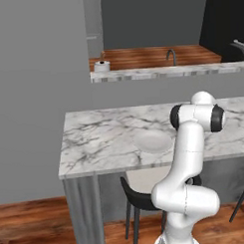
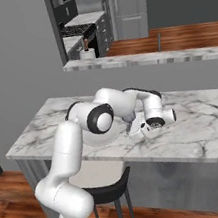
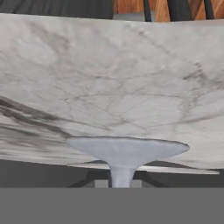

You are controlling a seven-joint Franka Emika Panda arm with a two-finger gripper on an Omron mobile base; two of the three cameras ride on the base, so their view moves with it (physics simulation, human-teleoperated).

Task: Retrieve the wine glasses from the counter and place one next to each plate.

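Marble fills my hand view: a long white counter (image 1: 104, 139) with grey veins, and against it the round foot and short stem of a translucent grey-blue wine glass (image 3: 124, 154), seen from the stem end. The stem runs down toward my claw (image 3: 121, 183), whose fingertips I cannot make out there; the claw is closed, and from the stem's position it appears to be gripping the glass by the stem, though the contact itself is hidden.

In the right base view my white arm reaches over the counter and bends back, with the hand (image 2: 147, 124) low over the marble near the counter's middle. The glass cannot be told apart from the hand there.

In the left base view a small flat round pale plate (image 1: 152, 141) lies on the counter just left of my forearm, partly hidden behind it. In the right base view it is largely covered by my elbow.

A black stool (image 1: 141, 193) with a pale seat stands under the counter's near edge. Beyond the counter a second marble ledge (image 1: 167, 71) crosses the wall opening, with a small white pot-like object (image 1: 101, 66) on its left end.
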